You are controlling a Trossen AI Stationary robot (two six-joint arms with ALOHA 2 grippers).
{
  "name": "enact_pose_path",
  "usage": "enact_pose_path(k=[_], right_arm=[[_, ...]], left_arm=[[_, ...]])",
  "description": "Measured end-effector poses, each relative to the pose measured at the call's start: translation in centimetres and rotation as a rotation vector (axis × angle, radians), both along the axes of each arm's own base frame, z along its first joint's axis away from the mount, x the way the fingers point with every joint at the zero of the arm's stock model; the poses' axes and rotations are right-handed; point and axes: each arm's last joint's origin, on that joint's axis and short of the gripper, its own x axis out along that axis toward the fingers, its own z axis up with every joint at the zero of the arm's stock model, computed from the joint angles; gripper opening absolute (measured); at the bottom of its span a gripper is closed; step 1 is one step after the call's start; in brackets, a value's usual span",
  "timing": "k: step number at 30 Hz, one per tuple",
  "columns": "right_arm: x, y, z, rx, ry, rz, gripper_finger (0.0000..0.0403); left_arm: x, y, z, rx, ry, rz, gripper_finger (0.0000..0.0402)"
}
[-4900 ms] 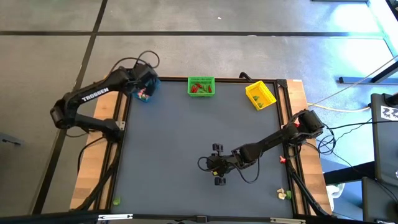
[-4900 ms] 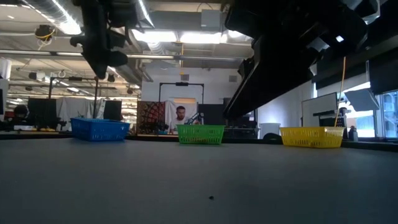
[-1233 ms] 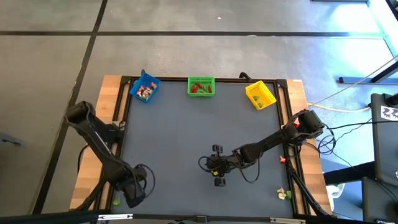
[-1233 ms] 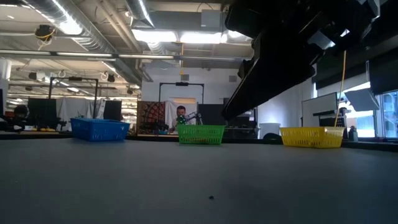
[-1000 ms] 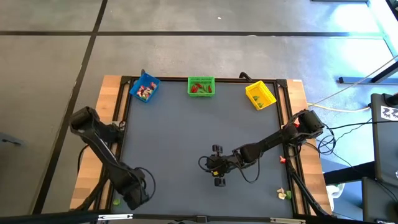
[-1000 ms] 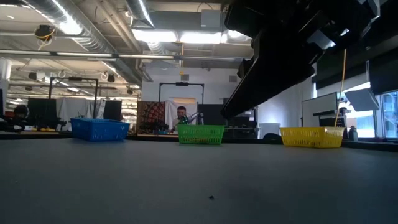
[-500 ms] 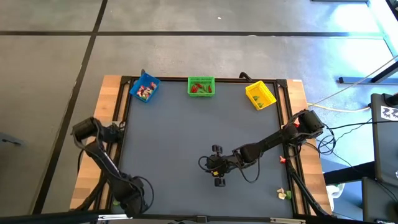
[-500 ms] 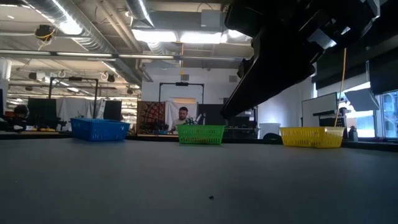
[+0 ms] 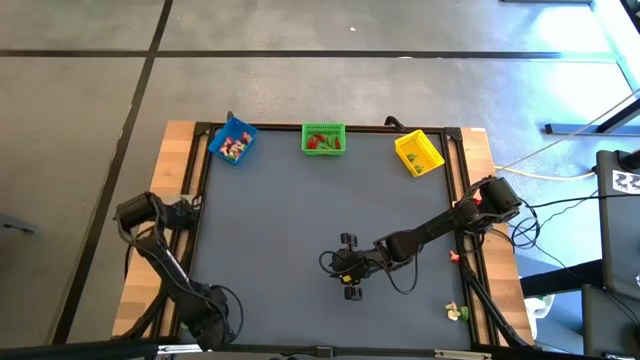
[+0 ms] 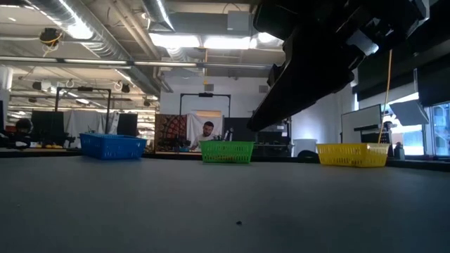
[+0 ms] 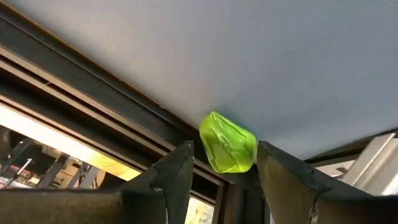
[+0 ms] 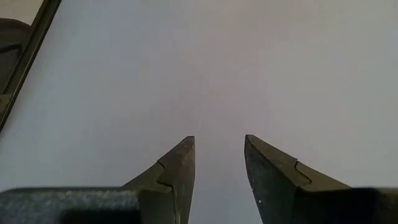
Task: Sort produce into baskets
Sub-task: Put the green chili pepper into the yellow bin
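Left gripper (image 9: 207, 322) down at the lower left corner of the high view, fingers spread either side of a bright green produce piece (image 11: 227, 143) that sits against the table's dark edge rail; not pinched yet, as far as I can see

Right gripper (image 9: 348, 270) parked low over bare mat in the lower middle of the frame, fingers apart, nothing between them

Baskets lined along the upper edge: blue basket (image 9: 231, 141) upper left with red and whitish pieces, green basket (image 9: 323, 138) in the middle with red and green pieces, yellow basket (image 9: 418, 151) upper right with little showing inside

Still out: a whitish piece (image 9: 456, 313) and a green one at the lower right edge, and a red piece at the right edge. I judge the sort nearly done, only these strays left
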Motion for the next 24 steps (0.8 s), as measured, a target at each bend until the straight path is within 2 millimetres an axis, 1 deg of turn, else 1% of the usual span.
enact_pose_path(k=[4,7,11,14,20,24], right_arm=[[0.0,0.0,0.0,-0.001,0.002,0.001,0.0138],[0.0,0.0,0.0,-0.005,0.002,0.005,0.0138],[0.0,0.0,0.0,-0.005,0.001,0.006,0.0138],[0.0,0.0,0.0,-0.004,-0.002,0.006,0.0138],[0.0,0.0,0.0,-0.002,-0.004,0.006,0.0138],[0.0,0.0,0.0,-0.003,-0.005,0.006,0.0138]], left_arm=[[0.1,-0.2,-0.8,-0.011,-0.002,-0.024,0.017],[-0.2,-0.5,-1.3,-0.032,-0.01,-0.092,0.017],[-0.3,-0.6,-1.9,-0.054,0.025,-0.125,0.0166],[-0.3,-0.8,-2.2,-0.087,0.017,-0.164,0.0141],[-0.1,-0.6,-2.1,-0.128,0.0,-0.231,0.0069],[0.3,-0.4,-2.1,-0.167,-0.019,-0.284,0.0041]])
